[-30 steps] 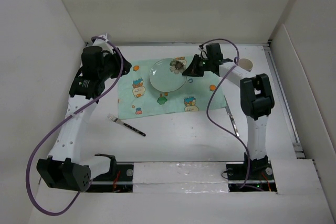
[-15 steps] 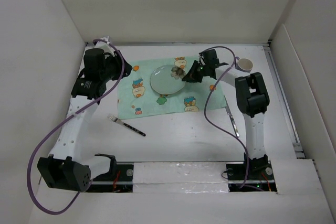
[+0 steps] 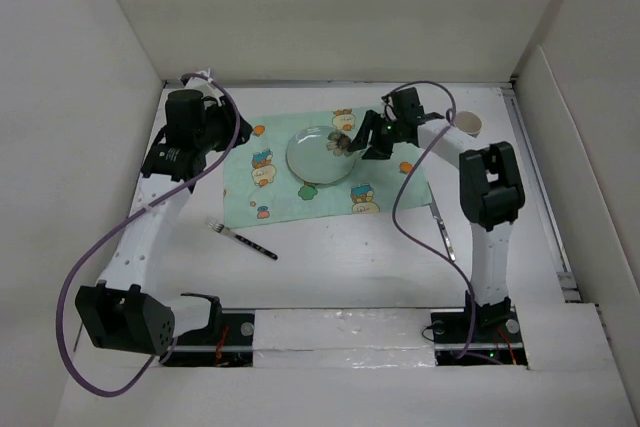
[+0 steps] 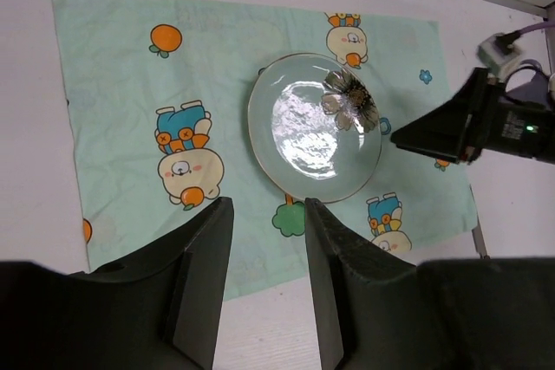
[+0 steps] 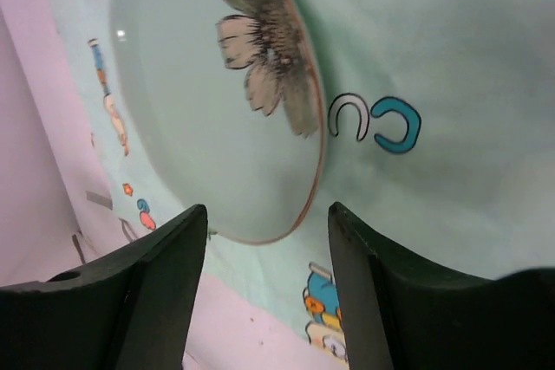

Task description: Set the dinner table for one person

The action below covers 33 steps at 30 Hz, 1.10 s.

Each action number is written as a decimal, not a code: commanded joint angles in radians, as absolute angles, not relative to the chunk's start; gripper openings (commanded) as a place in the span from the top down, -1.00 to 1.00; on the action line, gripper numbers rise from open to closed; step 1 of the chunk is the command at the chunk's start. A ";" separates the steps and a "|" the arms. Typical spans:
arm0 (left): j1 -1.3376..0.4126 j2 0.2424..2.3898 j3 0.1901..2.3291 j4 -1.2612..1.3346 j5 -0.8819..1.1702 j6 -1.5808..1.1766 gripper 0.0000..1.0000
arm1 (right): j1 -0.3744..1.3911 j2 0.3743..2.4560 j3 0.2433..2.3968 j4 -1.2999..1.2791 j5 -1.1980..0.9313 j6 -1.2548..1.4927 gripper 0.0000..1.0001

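Clearly the plate step is at its end. The plate (image 3: pixel 320 154), with a flower printed near its far-right rim, lies flat on the placemat (image 3: pixel 270 182). The right claw (image 5: pixel 267 214) sits low at that rim with its fingers spread wide, clamped on nothing. The left claw (image 4: pixel 264 283) hangs above the mat's left side, its fingers apart and empty.

The counter (image 3: pixel 340 277) is the plain white surface beneath everything, walled in white on three sides, with the arm bases at its near edge.

We judge the cutlery comes next. The fork (image 3: pixel 241 238) lies on bare counter, just off the mat's near-left corner and angled away from it. The left arm is nearest to it, so the move calls for lowering that claw, pinching the thin handle and laying it beside the plate. On the right, a slim metal piece we take for a knife (image 3: pixel 443 232) lies off the mat's right edge. A small cup (image 3: pixel 467 125) stands at the far right, clear of the mat.

We count one plate, one placemat, one fork, one knife, one cup and two claws.
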<state>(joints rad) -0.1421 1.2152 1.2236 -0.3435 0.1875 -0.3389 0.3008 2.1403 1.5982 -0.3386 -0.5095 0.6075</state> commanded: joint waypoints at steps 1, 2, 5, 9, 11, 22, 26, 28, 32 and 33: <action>-0.137 1.215 1.278 -0.327 0.169 -0.318 0.32 | 0.252 1.929 1.573 -0.383 -0.476 0.493 -0.26; -0.137 1.216 1.273 -0.327 0.169 -0.318 0.47 | 0.241 1.889 1.515 -0.390 -0.466 0.473 -0.23; -0.137 1.224 1.255 -0.319 0.172 -0.316 1.00 | 0.189 1.731 1.369 -0.402 -0.361 0.407 0.86; -0.137 1.236 1.221 -0.298 0.205 -0.322 1.00 | 0.046 1.603 1.246 -0.364 -0.221 0.434 1.00; -0.137 1.243 1.213 -0.291 0.212 -0.324 1.00 | -0.015 1.579 1.261 -0.385 -0.149 0.449 1.00; -0.137 1.258 1.187 -0.255 0.255 -0.339 0.50 | -0.135 1.807 1.589 -0.594 0.279 0.460 0.12; -0.137 1.250 1.183 -0.250 0.244 -0.337 0.47 | -0.169 1.871 1.624 -0.614 0.305 0.459 0.11; -0.137 1.247 1.181 -0.249 0.241 -0.334 0.46 | -0.169 1.904 1.638 -0.608 0.295 0.451 0.11; -0.137 1.250 1.181 -0.247 0.239 -0.334 0.46 | -0.178 1.979 1.701 -0.618 0.232 0.439 0.12; -0.137 1.250 1.183 -0.247 0.239 -0.334 0.46 | -0.178 1.985 1.710 -0.614 0.219 0.434 0.12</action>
